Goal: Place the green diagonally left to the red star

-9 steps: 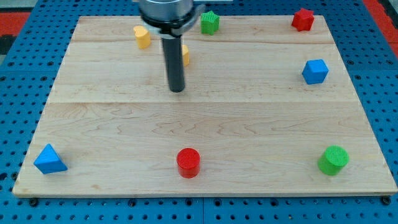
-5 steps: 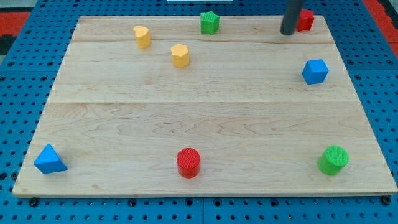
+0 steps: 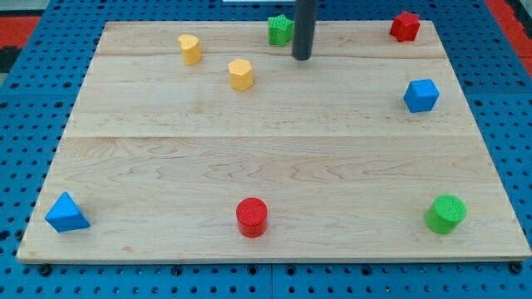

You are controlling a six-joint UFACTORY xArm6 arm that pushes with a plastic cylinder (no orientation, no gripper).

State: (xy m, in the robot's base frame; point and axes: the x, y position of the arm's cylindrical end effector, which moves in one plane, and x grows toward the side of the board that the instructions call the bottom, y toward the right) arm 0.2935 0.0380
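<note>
Your tip (image 3: 302,58) holds nothing — just a bare rod beside the green star (image 3: 280,30) at the board's (image 3: 125,166) top edge — so nudge this light, rigid, slide-prone block squarely on its left face toward the red star (image 3: 405,26) in the top-right corner.

You are looking down at a pale wooden board (image 3: 274,166) made of several planks joined side by side, their seams running across from the view's left to the view's right and the grain following the same way. The board fills most of the view. Around it on every side you see a blue pegboard surface (image 3: 33,133) dotted with regular rows of small dark holes. Beyond the board's upper corners, at the view's top left (image 3: 33,12) and top right (image 3: 511,10), the surface turns red. The light is even and soft, leaving only faint shadows on the wood.
</note>
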